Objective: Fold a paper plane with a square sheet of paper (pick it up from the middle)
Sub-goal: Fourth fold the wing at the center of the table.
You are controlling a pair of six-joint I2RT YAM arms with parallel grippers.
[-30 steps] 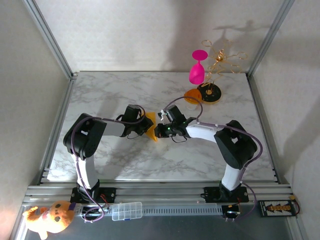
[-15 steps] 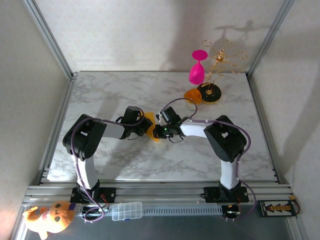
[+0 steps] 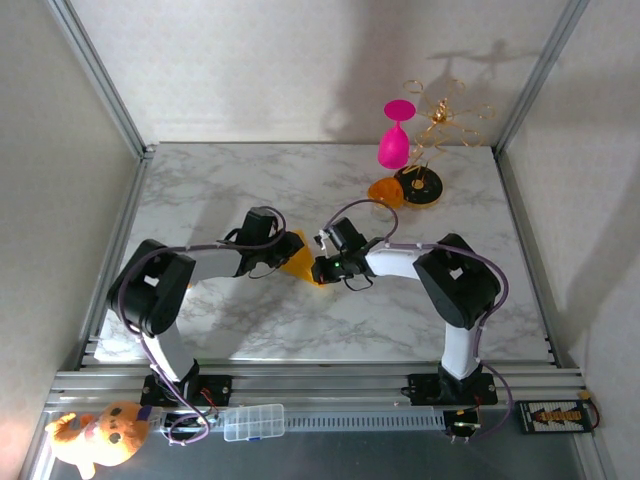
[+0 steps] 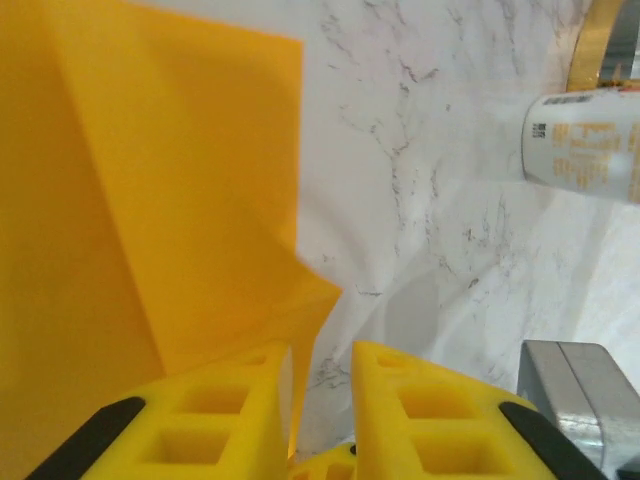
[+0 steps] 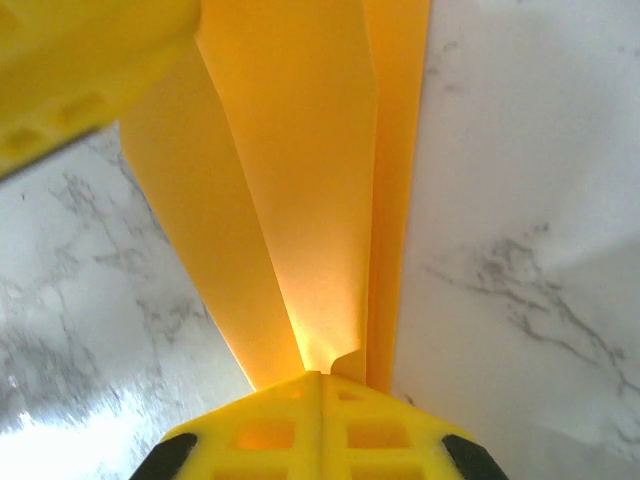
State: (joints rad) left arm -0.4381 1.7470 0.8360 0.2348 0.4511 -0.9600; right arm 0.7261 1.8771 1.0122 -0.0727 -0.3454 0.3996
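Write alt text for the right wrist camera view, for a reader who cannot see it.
The right gripper, yellow fingers pressed together at the bottom edge, pinches the narrow end of a folded yellow-orange paper that fans upward in creased layers. The left arm's yellow finger crosses the top left corner, and the white marble table shows on both sides.

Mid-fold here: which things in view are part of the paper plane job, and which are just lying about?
Part of the job: folded yellow-orange paper; right gripper, shut on it; left gripper, jaws slightly apart at its edge.

Just lying about: pink goblet; gold wire stand; orange cup; plush toy; clear plastic box.
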